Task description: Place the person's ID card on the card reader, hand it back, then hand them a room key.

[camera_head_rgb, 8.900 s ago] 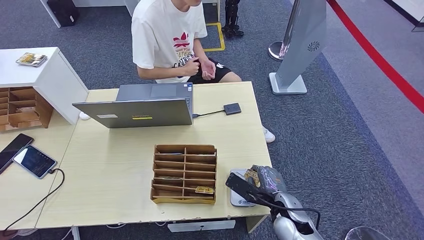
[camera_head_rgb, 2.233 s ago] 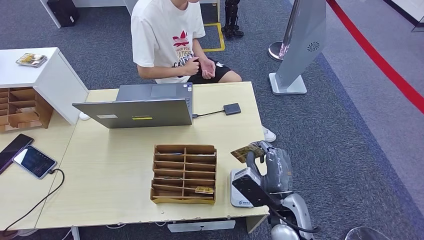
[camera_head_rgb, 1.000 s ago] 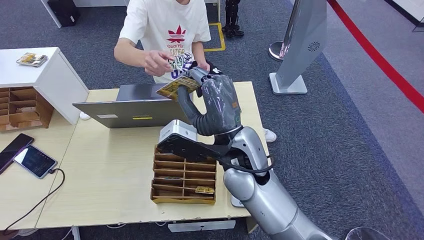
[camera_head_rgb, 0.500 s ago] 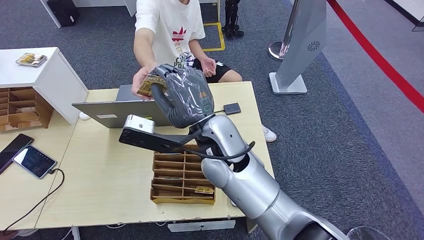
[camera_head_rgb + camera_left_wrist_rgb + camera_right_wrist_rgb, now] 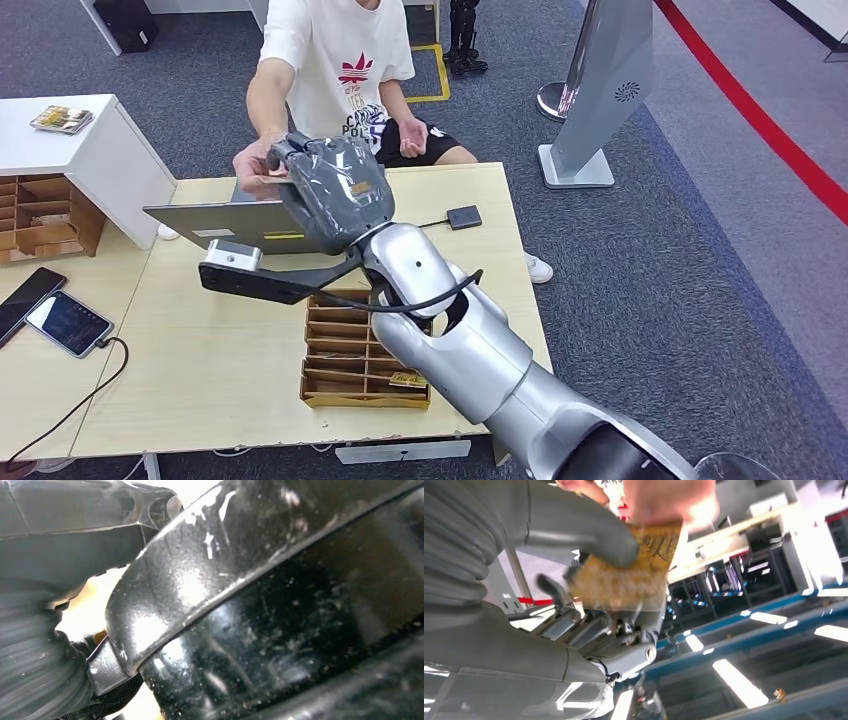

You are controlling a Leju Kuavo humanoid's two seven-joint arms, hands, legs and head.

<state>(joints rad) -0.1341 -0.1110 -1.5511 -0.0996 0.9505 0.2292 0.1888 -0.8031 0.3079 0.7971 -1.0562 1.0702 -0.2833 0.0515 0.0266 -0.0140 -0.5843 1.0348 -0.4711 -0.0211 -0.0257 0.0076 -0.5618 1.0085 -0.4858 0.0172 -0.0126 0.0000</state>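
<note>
My right hand [image 5: 328, 190] reaches over the laptop [image 5: 225, 218] toward the seated person. It holds the yellow patterned ID card [image 5: 624, 577], with the thumb [image 5: 574, 527] pressing on the card's face. The person's outstretched hand [image 5: 252, 166] meets mine, and its fingers [image 5: 669, 500] grip the card's far edge. A yellowish key card [image 5: 408, 379] lies in a front slot of the wooden organizer [image 5: 345, 345]. My right arm covers the table's front right corner. In the left wrist view the left hand's ribbed cover [image 5: 30, 675] sits against a dark blur, its fingers hidden.
A small black box [image 5: 464, 217] is cabled to the laptop at the table's back right. Two phones [image 5: 60, 318] lie on the left table. A white cabinet [image 5: 95, 150] with wooden trays stands at far left. A grey kiosk base [image 5: 575, 170] is beyond the table.
My right hand has carried the ID card up from the front right corner, over the laptop and further left. The person's hand has reached out and now grips the card.
</note>
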